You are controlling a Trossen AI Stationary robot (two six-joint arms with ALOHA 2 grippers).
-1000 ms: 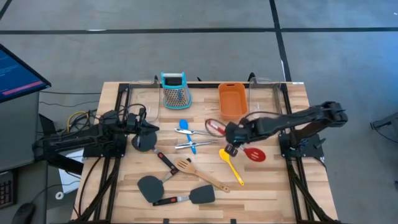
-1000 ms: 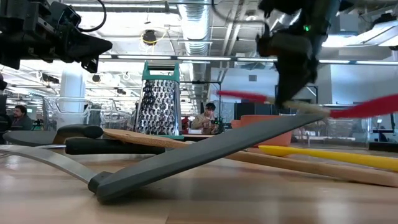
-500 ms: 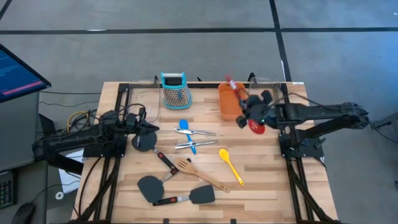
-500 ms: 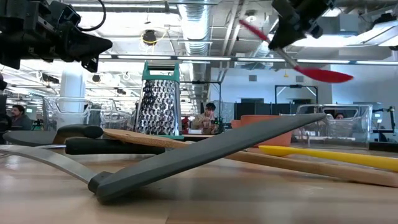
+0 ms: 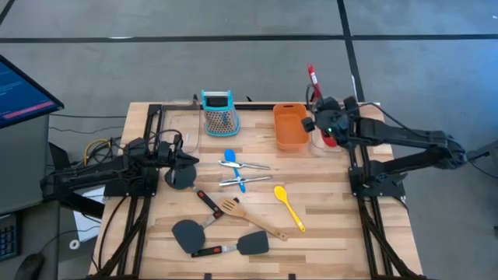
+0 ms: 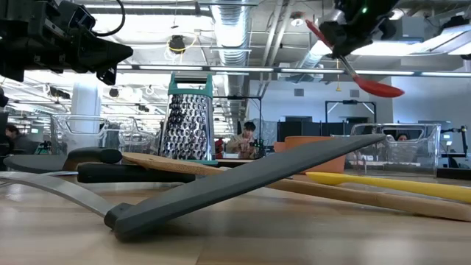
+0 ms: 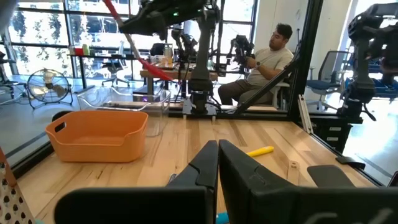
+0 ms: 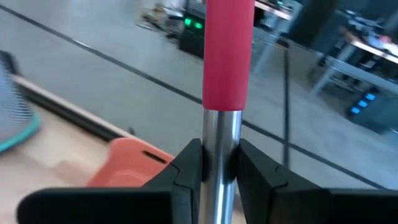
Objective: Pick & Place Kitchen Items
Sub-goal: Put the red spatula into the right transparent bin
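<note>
The right gripper (image 5: pixel 327 124) is clenched on the metal shaft of the red spoon (image 5: pixel 313 78), carrying it high at about two o'clock on the table (image 5: pixel 342 233), just beside the orange tub (image 5: pixel 290 124) and over a clear bin (image 5: pixel 331 144); the height likely lets the bowl clear the rims before a drop. The left gripper (image 5: pixel 187 163) waits pinched empty at nine o'clock. The yellow spoon (image 5: pixel 289 207), the wooden turner (image 5: pixel 249 217) and the black spatulas (image 5: pixel 189 233) lie spread near the centre, not yet moved.
</note>
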